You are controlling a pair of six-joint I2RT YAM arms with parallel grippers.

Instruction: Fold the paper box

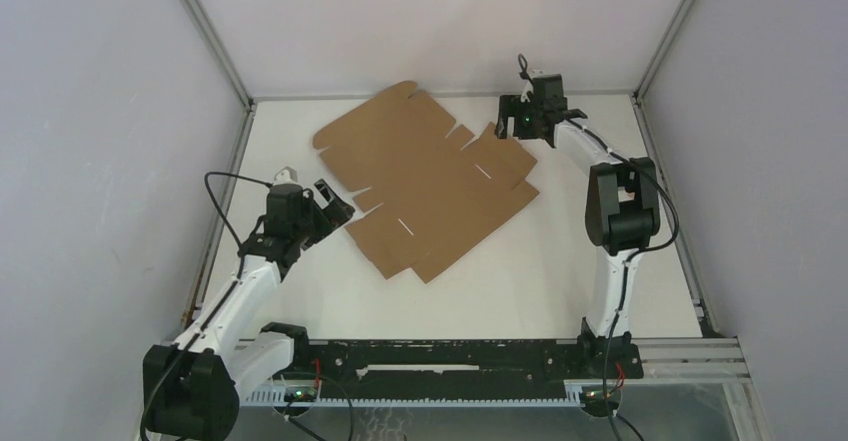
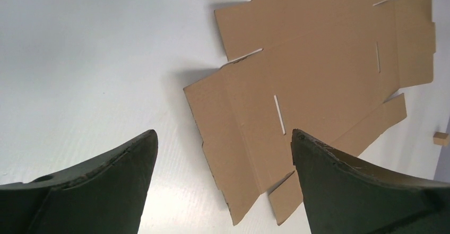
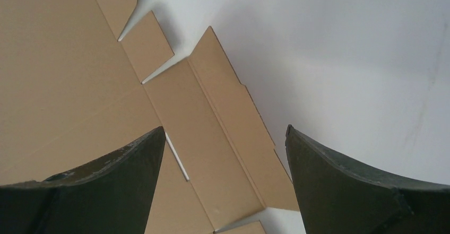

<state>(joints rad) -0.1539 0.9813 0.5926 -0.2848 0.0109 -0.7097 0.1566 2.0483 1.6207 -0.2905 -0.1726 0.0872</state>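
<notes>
**Right in the middle: a flat brown box, not folded yet**

Plain grey walls [image 1: 100,111] stand on three sides, with thin metal posts in the far corners. Between them is a white table [image 1: 540,281], smooth and bare-looking.

On it lies the paper box [image 1: 425,176], from the middle to the far side. It is one big sheet of brown card, flat and turned at a slant. It has many flaps, small tabs, cut notches and two thin slits. The far flap has a round corner. No side is folded up.

At the near left edge of the box is the left gripper [image 1: 335,204], its jaws spread wide and holding nothing. Over the far right corner hangs the right gripper [image 1: 535,129], jaws also spread wide and empty. The box sits between the two.

A tiny brown bit [image 2: 440,138] lies on the table, apart from the box.
</notes>
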